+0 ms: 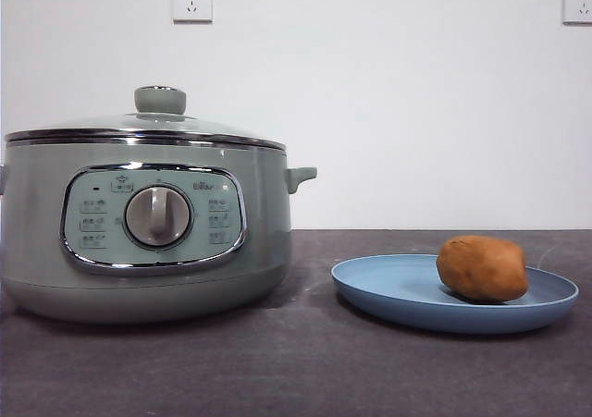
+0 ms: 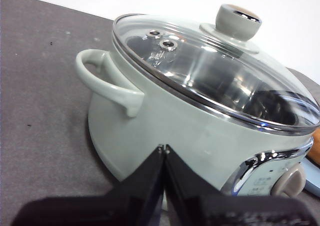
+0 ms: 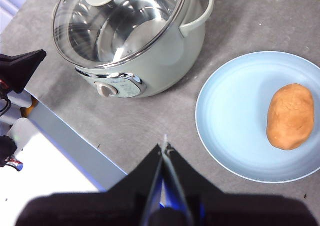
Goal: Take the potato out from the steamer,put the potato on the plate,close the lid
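**Potato plated, lid down: the job looks finished**

As far as anyone standing here can judge, every step of the task is already done. The potato [image 1: 482, 268] lies on its side on the plate [image 1: 388, 288], toward the far-right part of the dish, well inside the low rim. The lid [image 1: 148, 126] sits level on the steamer [image 1: 139, 278], its chrome band meeting the pot's rim all the way round as seen from the front, the green knob upright in the middle. Through the glass, the left wrist view shows only the bare steel bowl; nothing is left inside.

Neither arm shows in the front view. The left hand [image 2: 163, 148] hangs near the steamer's wall below one side handle [image 2: 107, 80], jaws pressed together and holding nothing. The right hand [image 3: 165, 146] hovers high over the counter [image 3: 260, 20] between steamer and plate, its jaws likewise pressed together and empty.

What remains, I would say, is at most for the arms to draw clear. Room for that looks generous: steamer and plate stand apart with a strip of bare grey counter between them, and open surface lies in front of both. The one edge worth minding is the counter's near edge, which the right wrist view shows just beside the steamer's control panel [image 3: 117, 85], with a pale ledge beyond it. The left hand is close to the pot wall, so I would back it straight away rather than swing it sideways.
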Tool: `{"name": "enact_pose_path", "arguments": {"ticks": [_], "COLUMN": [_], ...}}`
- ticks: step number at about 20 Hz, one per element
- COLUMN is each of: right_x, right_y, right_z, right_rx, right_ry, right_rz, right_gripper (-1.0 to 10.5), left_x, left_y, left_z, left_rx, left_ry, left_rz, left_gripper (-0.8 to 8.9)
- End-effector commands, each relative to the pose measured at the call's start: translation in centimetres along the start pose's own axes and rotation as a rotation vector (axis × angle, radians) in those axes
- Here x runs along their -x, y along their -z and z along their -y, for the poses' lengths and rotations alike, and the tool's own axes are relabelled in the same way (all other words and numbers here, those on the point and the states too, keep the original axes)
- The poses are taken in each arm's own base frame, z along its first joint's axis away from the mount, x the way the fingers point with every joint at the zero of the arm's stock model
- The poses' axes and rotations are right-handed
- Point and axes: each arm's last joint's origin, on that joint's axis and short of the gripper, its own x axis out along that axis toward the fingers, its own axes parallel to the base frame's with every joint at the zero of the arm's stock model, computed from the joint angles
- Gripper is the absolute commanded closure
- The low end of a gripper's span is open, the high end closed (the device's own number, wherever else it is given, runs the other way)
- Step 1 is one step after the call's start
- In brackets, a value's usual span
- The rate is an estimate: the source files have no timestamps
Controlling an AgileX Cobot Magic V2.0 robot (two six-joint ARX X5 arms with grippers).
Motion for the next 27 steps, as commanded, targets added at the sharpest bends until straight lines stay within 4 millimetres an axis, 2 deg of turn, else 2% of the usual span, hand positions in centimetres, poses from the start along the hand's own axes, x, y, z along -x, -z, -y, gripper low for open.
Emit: {"name": "enact_pose_path", "arguments": {"ticks": [1, 15, 22, 27], "right_x": [-0.1, 0.1, 2.7, 4.2], "right_y": [0.1, -0.1, 0.7, 2.4], "right_z": [0.0, 0.0, 0.5, 1.3], "right_rx": [0.004, 0.017, 0.058, -0.006], "right_ry": [0.002, 0.028, 0.391, 0.481], "right_rz": [-0.002, 0.025, 0.112, 0.208], "right_gripper": [9.5, 9.5, 9.5, 9.5], "left_x": [-0.1, -0.1, -0.1, -0.1], "left_y": [0.4, 0.4, 0.4, 0.4], "left_z": [-0.2, -0.2, -0.2, -0.2], "left_rx": [0.003, 0.003, 0.003, 0.003], "left_ry": [-0.011, -0.011, -0.011, -0.011], "left_rz": [-0.006, -0.006, -0.006, -0.006], "left_gripper": [8.17, 8.17, 8.17, 8.17]}}
